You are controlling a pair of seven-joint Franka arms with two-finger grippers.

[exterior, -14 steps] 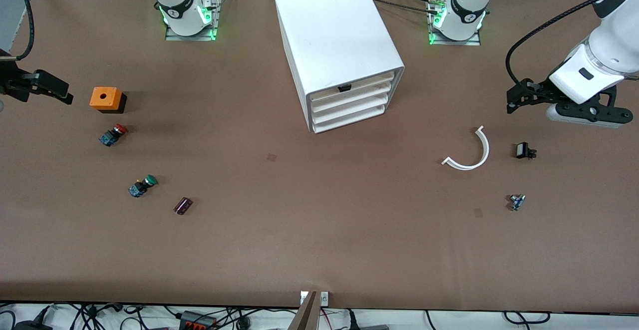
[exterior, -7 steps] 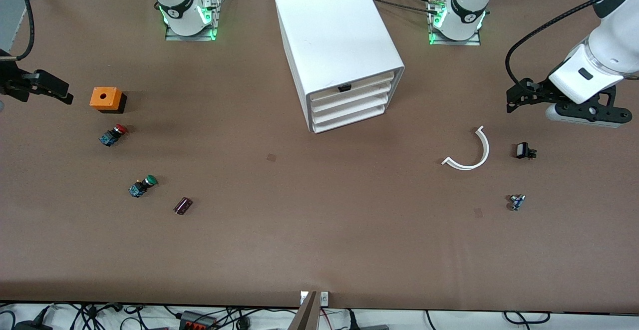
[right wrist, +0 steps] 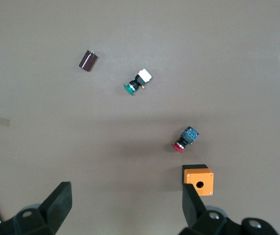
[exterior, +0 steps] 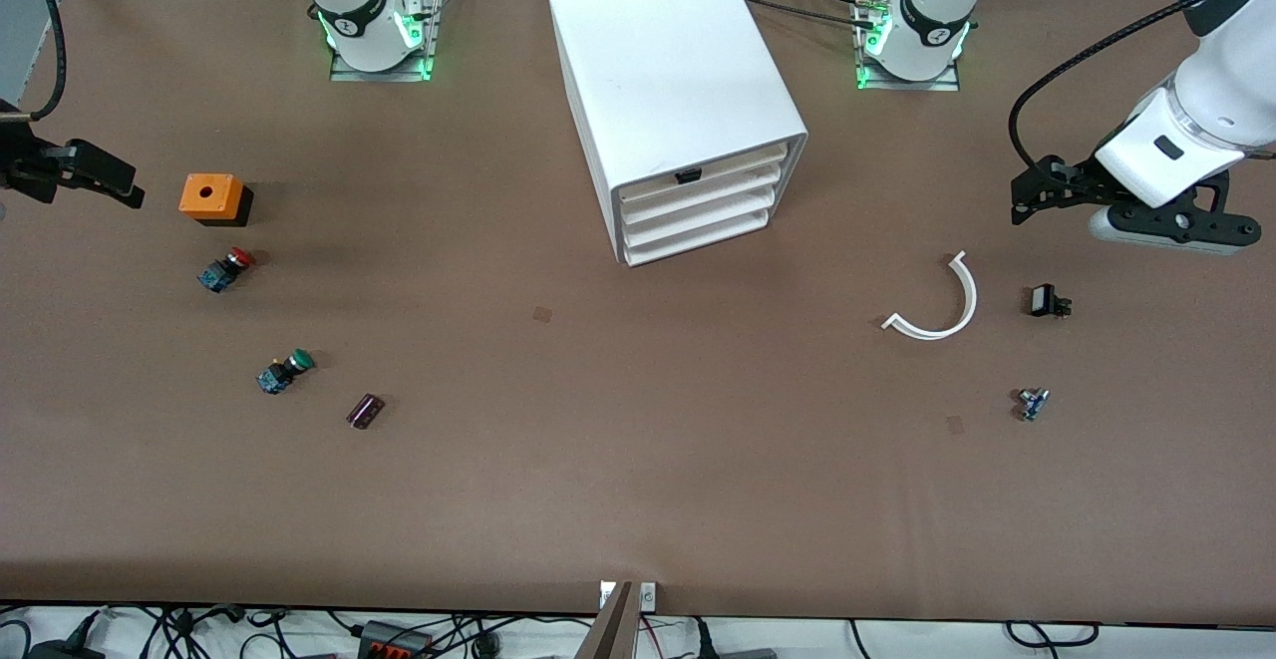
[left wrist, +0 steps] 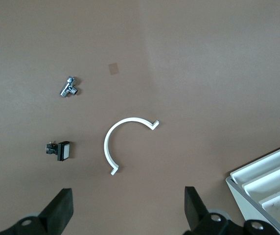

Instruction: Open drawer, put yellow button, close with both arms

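The white cabinet [exterior: 668,61] stands in the middle of the table between the two bases, and a corner of it shows in the left wrist view [left wrist: 272,183]. Its top drawer [exterior: 713,168] is shut, like the three below it. The yellow button is in view on the table. My left gripper [exterior: 1032,190] hangs open and empty over the left arm's end of the table; its fingers [left wrist: 61,208] stand wide apart over bare table. My right gripper [exterior: 95,175] hangs open and empty at the right arm's end, beside the yellow button [right wrist: 198,178].
The yellow button [exterior: 211,196], a red-capped switch [exterior: 225,269], a green-capped switch [exterior: 284,372] and a dark cylinder [exterior: 365,411] lie toward the right arm's end. A white curved strip [exterior: 942,305], a small black part [exterior: 1047,301] and a metal fitting [exterior: 1032,403] lie toward the left arm's end.
Both grippers have shifted only very slightly. Nothing on the table has moved.
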